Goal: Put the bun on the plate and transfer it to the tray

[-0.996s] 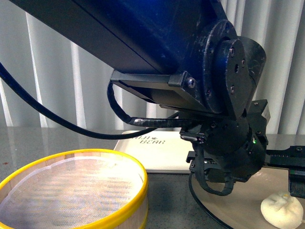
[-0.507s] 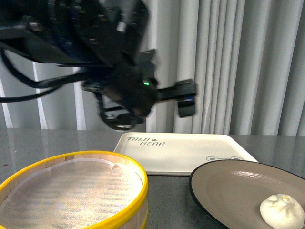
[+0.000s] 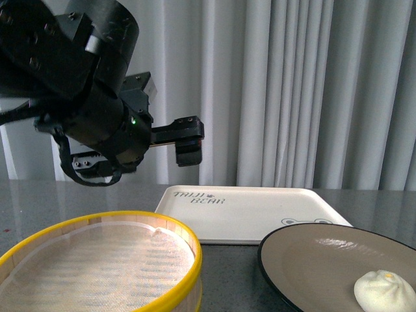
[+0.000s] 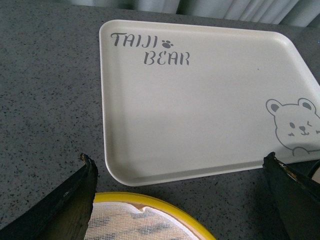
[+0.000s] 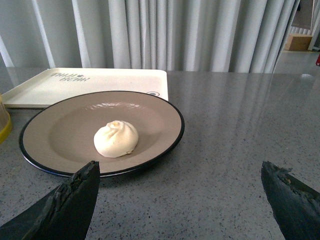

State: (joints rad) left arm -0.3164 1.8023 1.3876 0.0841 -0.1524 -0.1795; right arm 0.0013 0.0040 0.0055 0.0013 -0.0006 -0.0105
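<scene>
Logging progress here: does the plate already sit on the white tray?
No, the plate with the bun rests on the table; the tray lies bare.

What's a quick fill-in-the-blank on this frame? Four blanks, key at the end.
1. The bun rests on the ____.
2. The tray bears grey lettering: TAIJI ____.
3. The bamboo steamer basket has a ____ rim.
4. The right gripper is ____, holding nothing.
Missing words: plate; BEAR; yellow; open.
</scene>
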